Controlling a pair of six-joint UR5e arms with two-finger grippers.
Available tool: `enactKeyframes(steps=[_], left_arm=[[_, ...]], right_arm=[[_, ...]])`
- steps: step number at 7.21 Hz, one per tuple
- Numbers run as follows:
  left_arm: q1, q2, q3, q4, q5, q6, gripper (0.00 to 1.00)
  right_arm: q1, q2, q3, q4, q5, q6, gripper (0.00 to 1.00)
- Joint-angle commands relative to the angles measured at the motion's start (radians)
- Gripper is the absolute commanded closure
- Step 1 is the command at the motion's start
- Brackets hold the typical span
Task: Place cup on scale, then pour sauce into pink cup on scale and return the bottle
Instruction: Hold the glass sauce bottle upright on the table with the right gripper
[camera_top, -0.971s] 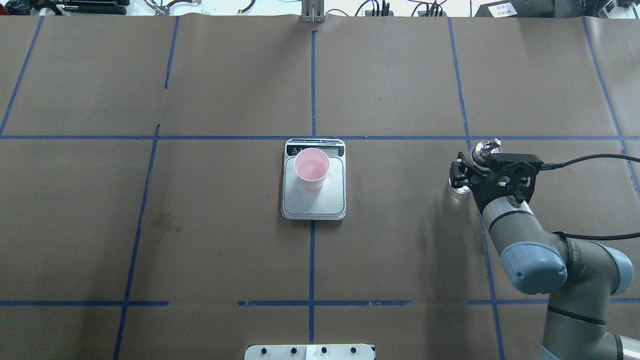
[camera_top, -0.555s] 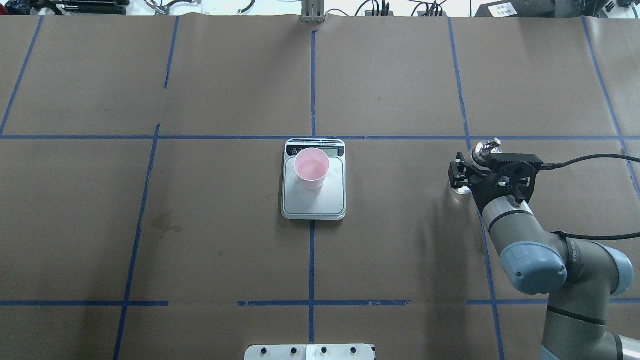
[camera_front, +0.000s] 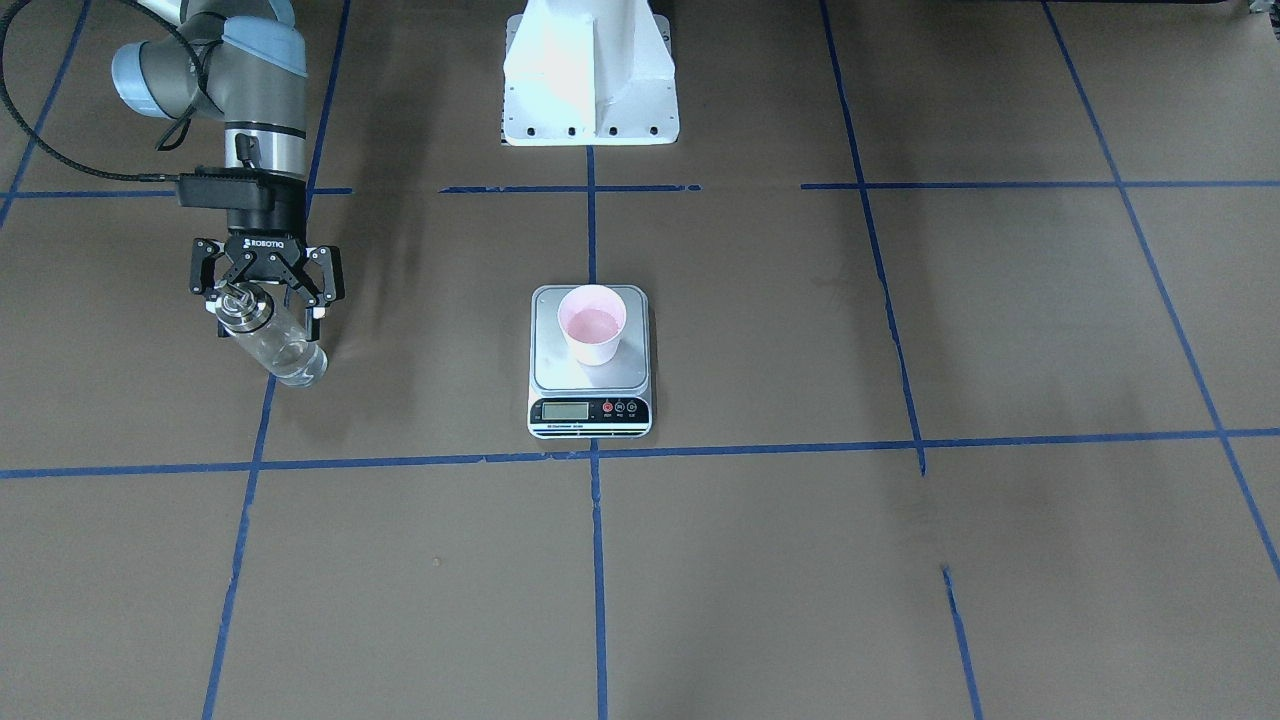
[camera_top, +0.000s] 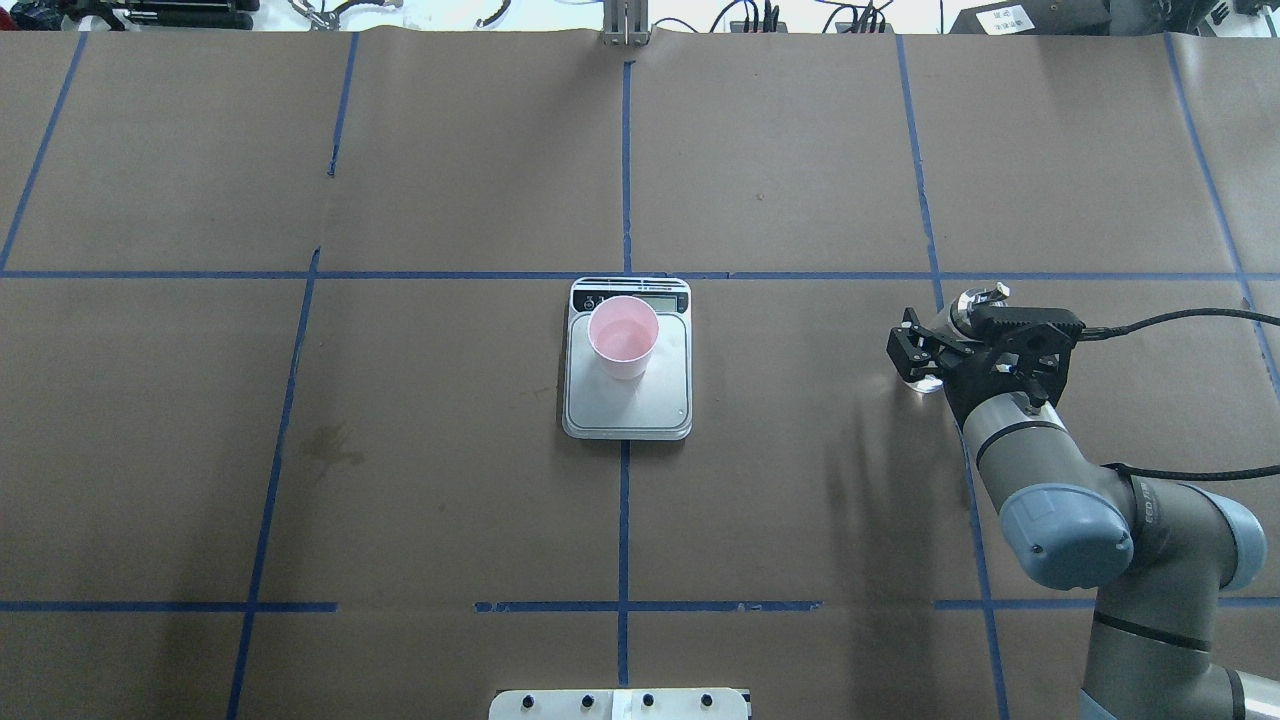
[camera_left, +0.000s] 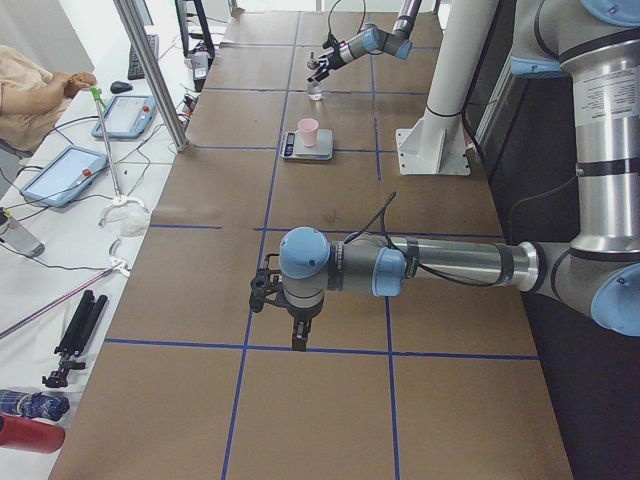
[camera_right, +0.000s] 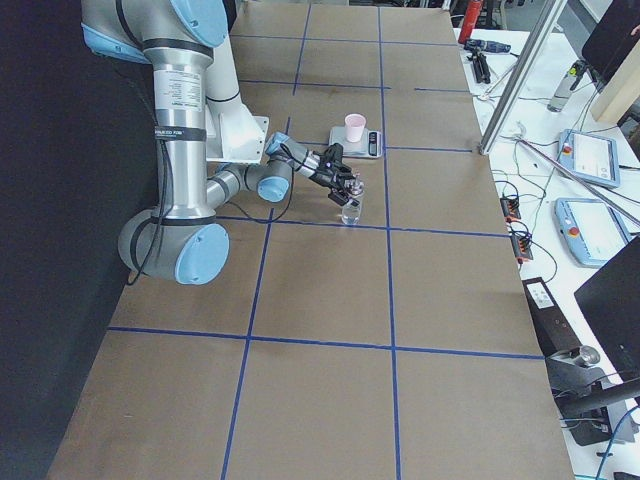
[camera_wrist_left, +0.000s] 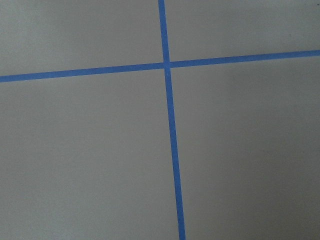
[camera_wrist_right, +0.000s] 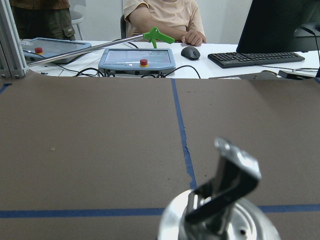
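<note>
The pale pink cup (camera_top: 623, 335) stands upright on the steel scale (camera_top: 627, 405) at the table's middle, also in the front view, cup (camera_front: 592, 322) on scale (camera_front: 546, 365). The clear glass bottle (camera_front: 275, 350) with its silver cap stands on the paper at the robot's right. My right gripper (camera_front: 267, 298) is open, its fingers spread on either side of the bottle's top without touching it. In the overhead view the gripper (camera_top: 950, 335) hides most of the bottle (camera_top: 921, 381). The right wrist view shows the cap and spout (camera_wrist_right: 225, 200) close up. My left gripper (camera_left: 265, 290) hovers far off; I cannot tell its state.
The robot's white pedestal (camera_front: 590, 70) stands behind the scale. Blue tape lines (camera_top: 624, 170) grid the brown paper. A metal post (camera_left: 150, 70) and an operators' desk with tablets (camera_wrist_right: 137, 57) and a seated person (camera_wrist_right: 162, 17) lie beyond the far edge.
The right gripper's jaws have spread apart and let go of the bottle, which stays standing on the table. Cup, scale and left arm have not moved.
</note>
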Motion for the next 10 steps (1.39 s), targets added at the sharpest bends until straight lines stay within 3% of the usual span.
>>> enactKeyframes(steps=[1, 3, 6, 8, 10], left_arm=[[0.000, -0.002, 0.000, 0.000, 0.000, -0.001, 0.00], [0.000, -0.002, 0.002, 0.000, 0.000, -0.001, 0.00], [0.000, -0.002, 0.000, 0.000, 0.000, 0.001, 0.00], [0.000, -0.004, 0.000, 0.000, 0.000, 0.001, 0.00], [0.000, -0.005, 0.000, 0.000, 0.000, -0.001, 0.00]], right_arm=[[-0.001, -0.001, -0.036, 0.005, 0.000, 0.002, 0.00], [-0.008, -0.001, -0.089, 0.018, 0.003, 0.002, 0.00], [-0.011, 0.005, -0.075, 0.028, 0.026, 0.003, 0.00], [-0.019, -0.002, -0.044, 0.028, 0.050, 0.006, 0.00], [-0.048, -0.085, 0.035, 0.029, 0.067, 0.006, 0.00]])
